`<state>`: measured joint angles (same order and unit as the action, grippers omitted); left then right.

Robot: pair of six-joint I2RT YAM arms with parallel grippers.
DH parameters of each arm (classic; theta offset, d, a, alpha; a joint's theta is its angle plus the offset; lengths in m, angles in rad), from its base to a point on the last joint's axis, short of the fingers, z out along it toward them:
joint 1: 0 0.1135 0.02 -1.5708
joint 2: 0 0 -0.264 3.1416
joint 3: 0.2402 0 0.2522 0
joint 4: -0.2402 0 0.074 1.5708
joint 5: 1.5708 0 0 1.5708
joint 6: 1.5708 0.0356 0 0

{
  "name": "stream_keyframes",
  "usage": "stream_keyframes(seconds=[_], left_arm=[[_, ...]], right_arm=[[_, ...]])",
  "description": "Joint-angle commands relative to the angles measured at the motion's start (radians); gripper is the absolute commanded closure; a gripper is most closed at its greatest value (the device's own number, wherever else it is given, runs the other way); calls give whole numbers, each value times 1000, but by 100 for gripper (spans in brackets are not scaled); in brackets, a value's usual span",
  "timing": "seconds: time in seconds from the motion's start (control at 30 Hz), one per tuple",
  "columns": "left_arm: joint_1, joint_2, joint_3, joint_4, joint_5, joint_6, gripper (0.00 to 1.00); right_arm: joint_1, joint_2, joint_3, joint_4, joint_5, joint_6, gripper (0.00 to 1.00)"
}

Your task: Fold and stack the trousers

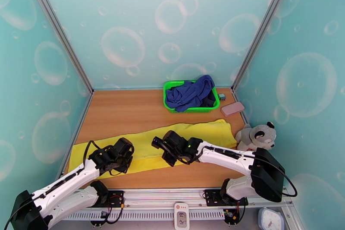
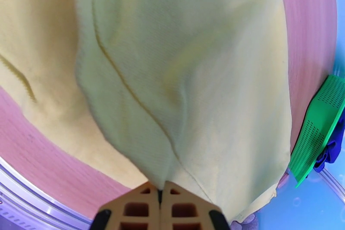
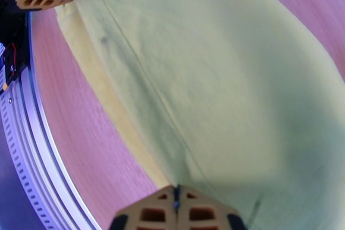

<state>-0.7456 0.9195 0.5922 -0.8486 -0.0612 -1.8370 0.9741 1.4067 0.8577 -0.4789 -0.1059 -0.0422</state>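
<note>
Both shut: L end effector (image 2: 160, 187) & R end effector (image 3: 176, 191) pinch trousers (image 1: 196, 133).

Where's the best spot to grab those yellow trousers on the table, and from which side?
Pinch the near long edge, coming from the robot's side: the trousers lie flat, stretched across the table, so that edge is the closest free lip. The left fingers and right fingers pinch it there.
</note>
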Motion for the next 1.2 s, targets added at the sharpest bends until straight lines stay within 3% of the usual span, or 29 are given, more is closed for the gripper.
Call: stream_keyframes(seconds=[0.0,0.2,0.5,0.9,1.07,1.17], left_arm=[[-30,-13,2,-92,-17,-27,100],[-65,-21,-11,-98,2,-48,100],[-61,-77,5,-204,-49,-57,100],[-59,-102,-10,-236,-54,-59,100],[-58,-101,-25,-237,-48,-53,100],[-57,-112,-32,-240,-56,-21,100]], right_arm=[[8,-15,-53,30,27,127,99],[2,-2,-46,13,63,206,98],[21,-105,-65,26,76,242,97],[55,-81,-114,43,105,376,95],[56,-103,-124,21,171,432,88],[57,-177,-105,-20,253,441,79]])
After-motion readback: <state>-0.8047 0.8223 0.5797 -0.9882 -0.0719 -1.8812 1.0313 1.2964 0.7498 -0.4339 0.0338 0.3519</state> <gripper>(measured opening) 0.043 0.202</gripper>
